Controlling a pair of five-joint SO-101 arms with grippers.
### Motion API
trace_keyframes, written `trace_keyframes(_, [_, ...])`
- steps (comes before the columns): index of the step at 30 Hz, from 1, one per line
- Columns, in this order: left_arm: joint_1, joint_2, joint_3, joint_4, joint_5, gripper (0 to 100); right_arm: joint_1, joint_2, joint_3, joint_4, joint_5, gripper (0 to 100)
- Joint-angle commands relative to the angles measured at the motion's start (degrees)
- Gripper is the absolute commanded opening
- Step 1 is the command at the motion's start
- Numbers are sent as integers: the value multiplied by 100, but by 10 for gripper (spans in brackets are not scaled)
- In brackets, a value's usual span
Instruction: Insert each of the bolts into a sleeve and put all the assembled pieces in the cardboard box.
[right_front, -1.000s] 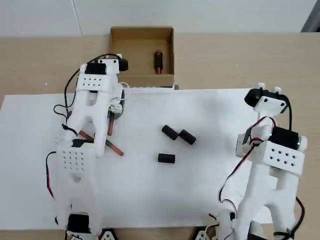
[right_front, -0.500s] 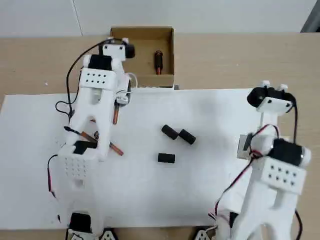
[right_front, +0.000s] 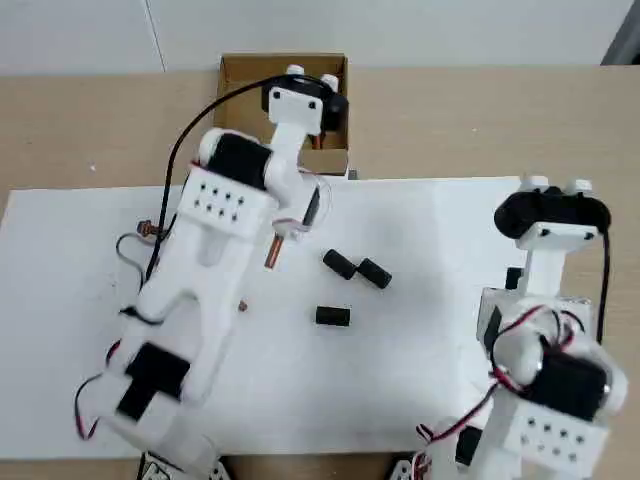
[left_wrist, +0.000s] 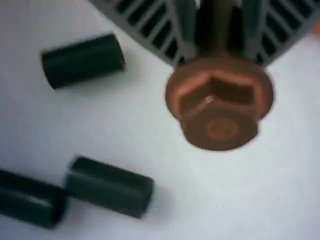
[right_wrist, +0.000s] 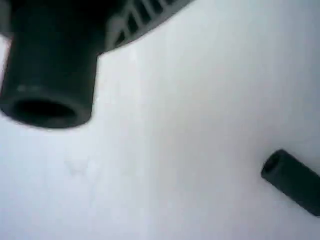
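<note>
- Now the left gripper (left_wrist: 220, 25) is pinching a copper-coloured hex-head metal bolt (right_front: 272, 254) by its shank, with the head clear of the jaws
- Over the last second we have watched that arm swing the bolt from the left of the high view, past the front of the open brown cardboard box (right_front: 232, 72), toward the centre
- The bolt hangs just left of three short black cylindrical sleeves (right_front: 340, 265) lying loose on the white paper sheet (right_front: 400, 390): two just beside each other, and one below them
- The right gripper (right_wrist: 52, 25) is clamped round a fourth black tube-shaped sleeve (right_wrist: 50, 75), its open bore showing; that arm has drawn back toward the lower right of the high view, well apart from the bolt
- So we judge each half of a pair is in hand but not yet joined; the arms must meet and line the shank up with the bore
- Another copper bolt (right_front: 150, 229) peeks out at the left, so more pairs remain
</note>
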Motion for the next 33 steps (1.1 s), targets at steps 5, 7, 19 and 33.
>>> trace_keyframes(5, [70, -1785, 1508, -686, 325, 5, 22, -1033, 202, -4, 26, 2])
trace_keyframes(7, [105, -2171, 2070, -941, 396, 5, 13, -1367, 466, -22, 18, 2])
trace_keyframes(19, [70, -4651, 5587, -3297, 431, 5, -4, -3433, 2382, -585, 18, 2])
trace_keyframes(33, [70, -6426, 7424, -4466, 1319, 5, -1305, -4110, 3982, -2360, -545, 2])
